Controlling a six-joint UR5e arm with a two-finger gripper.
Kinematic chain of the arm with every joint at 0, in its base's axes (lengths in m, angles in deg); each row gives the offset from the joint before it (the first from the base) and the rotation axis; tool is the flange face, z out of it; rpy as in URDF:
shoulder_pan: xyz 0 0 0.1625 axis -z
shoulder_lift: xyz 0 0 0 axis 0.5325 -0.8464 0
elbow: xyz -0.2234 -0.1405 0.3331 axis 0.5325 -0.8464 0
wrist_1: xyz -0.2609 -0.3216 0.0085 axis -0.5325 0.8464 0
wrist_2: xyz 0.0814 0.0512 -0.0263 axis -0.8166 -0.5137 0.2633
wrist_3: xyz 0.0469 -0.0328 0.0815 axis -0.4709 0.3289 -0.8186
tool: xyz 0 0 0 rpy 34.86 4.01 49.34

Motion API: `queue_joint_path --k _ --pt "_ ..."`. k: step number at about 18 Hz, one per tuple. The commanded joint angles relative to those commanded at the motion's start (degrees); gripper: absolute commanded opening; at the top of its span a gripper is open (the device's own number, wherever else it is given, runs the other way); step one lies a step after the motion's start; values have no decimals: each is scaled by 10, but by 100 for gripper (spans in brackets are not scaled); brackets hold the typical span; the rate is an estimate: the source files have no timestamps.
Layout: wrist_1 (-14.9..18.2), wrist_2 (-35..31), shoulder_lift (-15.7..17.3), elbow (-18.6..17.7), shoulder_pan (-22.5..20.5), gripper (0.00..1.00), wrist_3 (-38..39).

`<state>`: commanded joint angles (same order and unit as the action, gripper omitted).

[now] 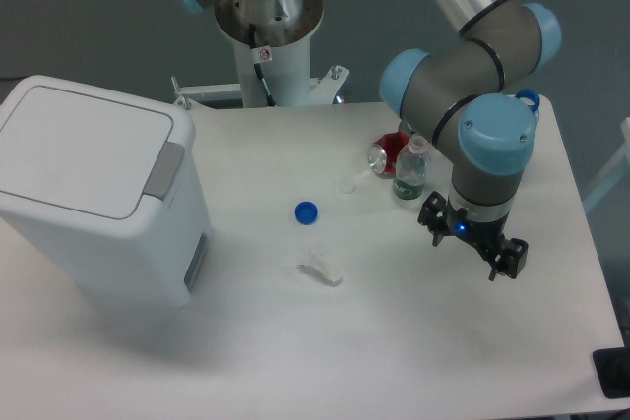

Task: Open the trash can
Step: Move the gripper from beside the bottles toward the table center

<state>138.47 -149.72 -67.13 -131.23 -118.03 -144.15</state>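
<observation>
The trash can [89, 184] is a large white boxy bin at the left of the table. Its flat lid [79, 145] lies shut. A grey push-button tab [165, 170] sits at the lid's right rim. My gripper [471, 245] hangs over the right part of the table, far to the right of the bin. Its two black fingers [431, 217] stand apart with nothing between them.
A blue bottle cap [306, 211] and a crumpled white scrap [321, 267] lie mid-table. A clear cap [345, 185], a red soda can on its side [389, 155] and a small plastic bottle [410, 170] stand behind the gripper. The arm's base [268, 36] is at the back.
</observation>
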Motion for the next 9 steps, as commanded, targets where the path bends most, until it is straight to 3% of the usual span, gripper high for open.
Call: queue_joint_path --k 4,7,9 --pt "-3 18 0 -6 8 100 -1" --pt "-40 43 1 -39 6 100 4" --pt "-45 62 3 -40 5 100 25"
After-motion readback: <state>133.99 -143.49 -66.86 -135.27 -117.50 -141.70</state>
